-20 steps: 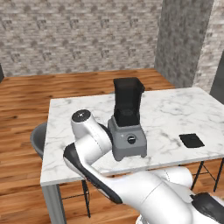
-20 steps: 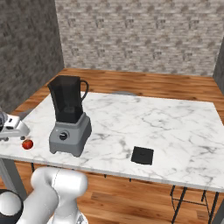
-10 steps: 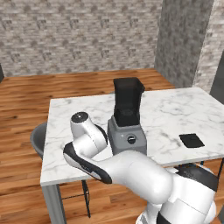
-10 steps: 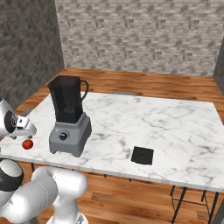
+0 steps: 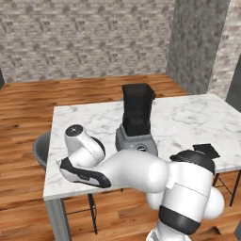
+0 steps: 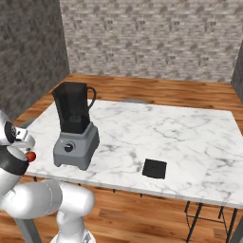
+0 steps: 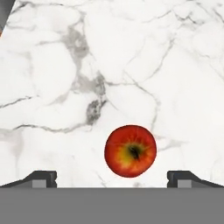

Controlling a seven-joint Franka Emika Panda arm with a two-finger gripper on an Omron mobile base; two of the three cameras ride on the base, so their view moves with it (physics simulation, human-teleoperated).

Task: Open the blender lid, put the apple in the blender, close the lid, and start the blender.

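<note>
The apple (image 7: 130, 151), red with a yellowish patch, lies on the white marble table (image 7: 65, 65). My gripper (image 7: 112, 181) is open above it, with the two fingertips (image 7: 41, 178) spread wider than the fruit. From the right base view the apple (image 6: 31, 156) peeks out beside my hand at the table's left front corner. The blender (image 6: 75, 126) stands just right of it, its dark jar open at the top. The blender (image 5: 136, 122) also rises behind my arm. The blender lid (image 6: 155, 168) lies flat on the marble, well right of the blender; it appears again as the lid (image 5: 206, 150).
The table edge (image 7: 4, 13) runs far from the apple at the upper left of the hand view. A grey round seat (image 5: 42, 150) stands by the table's left end and another seat (image 6: 133, 100) on the far side. Bare marble (image 6: 190, 137) spreads right of the blender.
My arm has swung round and bent over the table's left front corner, bringing the hand over the apple. The apple, blender and lid lie where they were.
</note>
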